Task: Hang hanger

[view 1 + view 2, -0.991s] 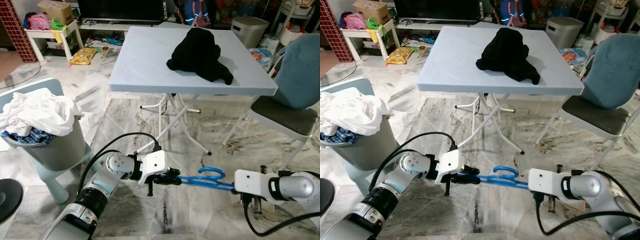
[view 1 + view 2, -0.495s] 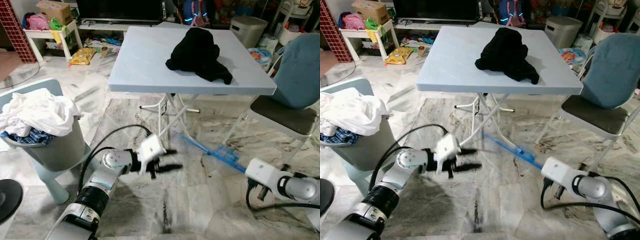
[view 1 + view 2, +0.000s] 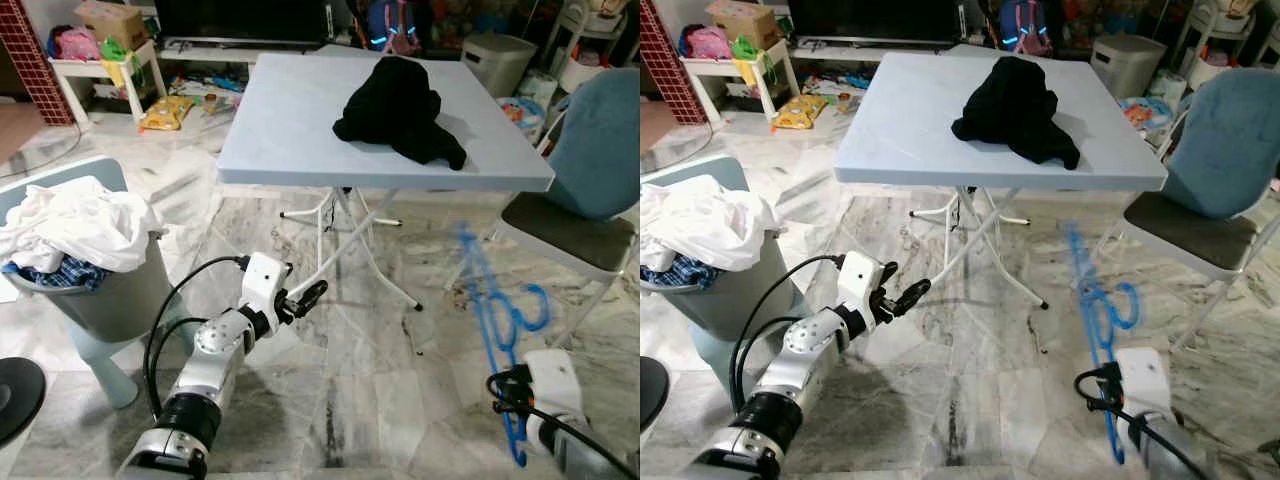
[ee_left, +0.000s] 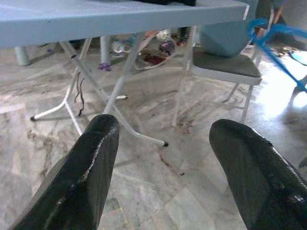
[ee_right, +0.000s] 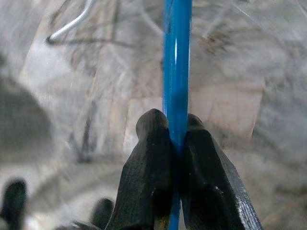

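Note:
A blue plastic hanger (image 3: 497,322) stands nearly upright at the lower right, blurred, in front of the chair. My right gripper (image 5: 176,125) is shut on its blue bar, near the lower end (image 3: 513,440). My left gripper (image 3: 308,296) is open and empty, held low over the marble floor near the folding table's legs, well left of the hanger. In the left wrist view its two fingers (image 4: 86,167) stand wide apart, with the hanger (image 4: 276,43) far off beside the chair.
A pale folding table (image 3: 290,140) carries a black garment (image 3: 400,105). A chair with a teal back (image 3: 590,215) stands at the right. A laundry basket (image 3: 95,290) full of clothes is at the left. Toys and shelves clutter the back.
My left gripper let go of the hanger and moved forward toward the table's legs, fingers open. My right gripper swung the hanger from lying flat to nearly upright at the right.

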Robot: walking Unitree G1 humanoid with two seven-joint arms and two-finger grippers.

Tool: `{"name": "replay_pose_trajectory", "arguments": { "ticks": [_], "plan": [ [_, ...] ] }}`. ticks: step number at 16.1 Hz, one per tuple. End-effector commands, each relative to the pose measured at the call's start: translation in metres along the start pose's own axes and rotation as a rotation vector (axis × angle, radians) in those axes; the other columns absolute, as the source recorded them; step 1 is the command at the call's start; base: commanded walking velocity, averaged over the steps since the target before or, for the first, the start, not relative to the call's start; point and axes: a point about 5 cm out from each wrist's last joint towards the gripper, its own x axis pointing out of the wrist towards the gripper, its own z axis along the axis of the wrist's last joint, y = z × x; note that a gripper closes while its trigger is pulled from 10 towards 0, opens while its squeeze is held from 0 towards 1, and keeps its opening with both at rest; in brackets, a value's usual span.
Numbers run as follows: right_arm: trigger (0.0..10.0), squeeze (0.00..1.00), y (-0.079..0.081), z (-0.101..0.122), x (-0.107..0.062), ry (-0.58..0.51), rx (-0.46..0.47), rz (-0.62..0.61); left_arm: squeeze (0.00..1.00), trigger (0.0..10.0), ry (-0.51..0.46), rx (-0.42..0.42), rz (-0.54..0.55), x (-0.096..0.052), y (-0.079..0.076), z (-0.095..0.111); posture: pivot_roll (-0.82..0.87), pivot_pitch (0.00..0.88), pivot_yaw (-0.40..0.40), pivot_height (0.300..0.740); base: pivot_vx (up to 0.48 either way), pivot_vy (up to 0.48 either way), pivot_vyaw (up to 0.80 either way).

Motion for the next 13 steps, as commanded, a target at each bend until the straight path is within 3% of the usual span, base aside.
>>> {"name": "replay_pose_trajectory", "arguments": {
  "ticks": [1, 2, 3, 4, 6, 13],
  "plan": [
    [0.0, 0.0, -0.001, 0.003, -0.01, -0.038, 0.086, -0.079, 1.0, 10.0, -0.003, -0.017, 0.036, 0.0, 0.0, 0.0, -0.02, 0.0, -0.045, 0.74, 0.0, 0.0, 0.0],
    [3.9, 0.0, 0.005, 0.002, -0.016, -0.056, 0.132, -0.106, 1.0, 10.0, 0.003, -0.027, 0.049, 0.0, -0.001, -0.001, -0.03, 0.0, -0.036, 0.74, 0.0, 0.0, 0.0],
    [10.0, 0.0, 0.017, 0.005, -0.019, -0.093, 0.173, -0.091, 1.0, 10.0, 0.017, -0.042, 0.026, 0.001, -0.005, -0.004, -0.04, 0.0, -0.033, 0.74, 0.0, 0.0, 0.0],
    [10.0, 0.0, 0.022, 0.008, -0.021, -0.12, 0.185, -0.096, 0.0, 10.0, 0.018, -0.046, 0.012, 0.002, -0.007, -0.003, -0.04, 0.0, -0.029, 0.74, 0.0, 0.0, 0.0],
    [10.0, 0.0, 0.027, 0.008, -0.019, -0.106, 0.243, -0.133, 0.0, 10.0, 0.012, -0.074, 0.003, 0.005, -0.009, 0.0, -0.04, 0.0, -0.024, 0.74, 0.0, 0.0, -0.32],
    [10.0, 0.0, 0.035, 0.02, -0.014, -0.121, 0.225, -0.132, 0.0, 10.0, 0.03, -0.099, 0.003, 0.005, -0.007, 0.0, -0.03, 0.0, -0.033, 0.74, 0.0, 0.0, -0.8]
  ]
}}
